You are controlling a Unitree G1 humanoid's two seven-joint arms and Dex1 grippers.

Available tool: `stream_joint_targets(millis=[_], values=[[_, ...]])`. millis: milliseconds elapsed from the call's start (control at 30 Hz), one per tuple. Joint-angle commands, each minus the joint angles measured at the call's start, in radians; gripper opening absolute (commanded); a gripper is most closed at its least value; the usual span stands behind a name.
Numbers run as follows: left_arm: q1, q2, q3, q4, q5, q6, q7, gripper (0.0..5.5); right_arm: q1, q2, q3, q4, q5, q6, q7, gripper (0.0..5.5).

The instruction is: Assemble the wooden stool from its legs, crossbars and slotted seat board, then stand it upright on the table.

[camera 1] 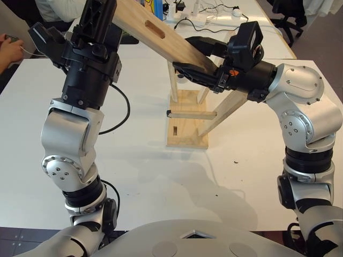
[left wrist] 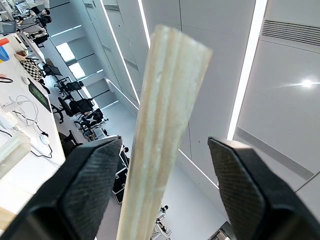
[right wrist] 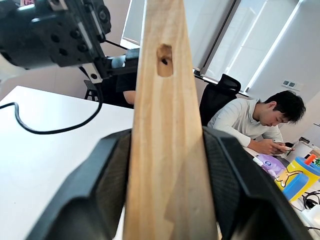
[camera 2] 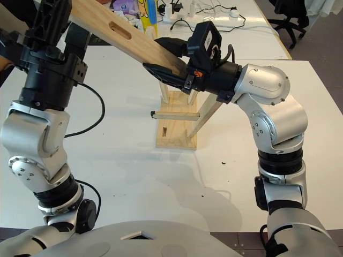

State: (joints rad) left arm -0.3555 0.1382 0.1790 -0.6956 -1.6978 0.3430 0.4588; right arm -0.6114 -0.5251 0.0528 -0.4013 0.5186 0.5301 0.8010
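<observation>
In the head view I worry the slotted board (camera 1: 161,35) could swing down onto the half-built frame (camera 1: 187,120) below the right gripper (camera 1: 181,53), if that grip slips. In the left wrist view the left gripper (left wrist: 165,145) stands wide, with the board's edge between its fingers and a gap on either side. In the right wrist view the right gripper's fingers (right wrist: 100,190) press against both faces of the board.

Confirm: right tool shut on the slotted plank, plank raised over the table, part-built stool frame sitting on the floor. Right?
Not the floor. The part-built stool frame stands on the white table, below the raised slotted plank; the left eye view shows this. The rest holds: the right tool is shut on the plank, which is up over the table.
</observation>
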Motion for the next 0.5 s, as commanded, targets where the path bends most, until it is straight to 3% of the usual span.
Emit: stream_joint_targets(millis=[33,300,500], values=[[0.007,0.027,-0.004,-0.009,0.007,-0.014,0.009,2.57,0.003,-0.013,0.004,-0.002,-0.008,-0.015,0.017,2.07],[0.018,0.043,-0.011,-0.011,0.020,-0.032,0.003,1.31,0.005,-0.019,0.006,0.001,-0.008,-0.016,0.026,2.07],[0.027,0.057,-0.012,-0.011,0.032,-0.032,-0.005,1.25,0.006,-0.020,0.007,0.003,-0.010,-0.016,0.023,2.07]])
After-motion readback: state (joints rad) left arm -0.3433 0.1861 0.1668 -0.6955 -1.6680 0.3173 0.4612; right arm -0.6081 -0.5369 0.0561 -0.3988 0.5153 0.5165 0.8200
